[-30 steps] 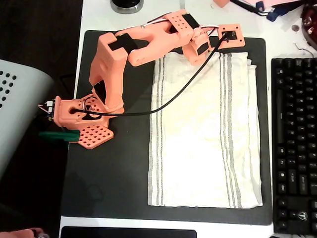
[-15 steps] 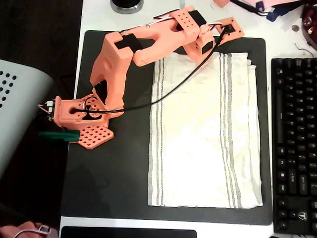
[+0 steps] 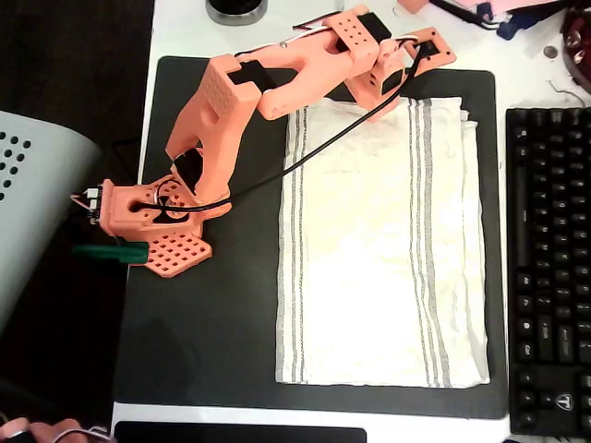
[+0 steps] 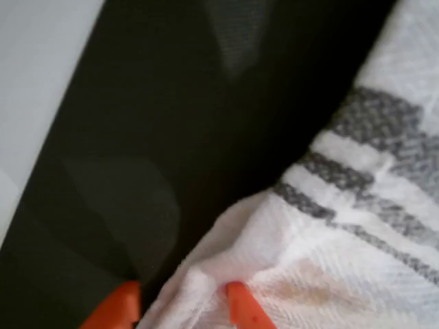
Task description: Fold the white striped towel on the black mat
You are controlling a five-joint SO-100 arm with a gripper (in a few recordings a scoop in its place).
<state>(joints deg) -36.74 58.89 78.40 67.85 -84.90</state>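
The white striped towel (image 3: pixel 379 249) lies flat and spread out on the right half of the black mat (image 3: pixel 212 323). My orange arm reaches over the mat's top, and its wrist (image 3: pixel 392 74) hangs above the towel's top edge. In the wrist view my gripper (image 4: pixel 180 308) is open, low over the mat (image 4: pixel 171 137). A bunched part of the towel's top edge lies between the two orange fingertips (image 4: pixel 243 308). A thin dark gap remains beside the left fingertip.
A black keyboard (image 3: pixel 549 268) runs along the mat's right side. The arm's base (image 3: pixel 152 221) stands on the mat's left part, with a black cable crossing the towel's top left. A round dark object (image 3: pixel 235 9) sits above the mat. White table (image 4: pixel 34 68) borders the mat.
The wrist has moved up toward the towel's top edge and turned. The towel lies as before.
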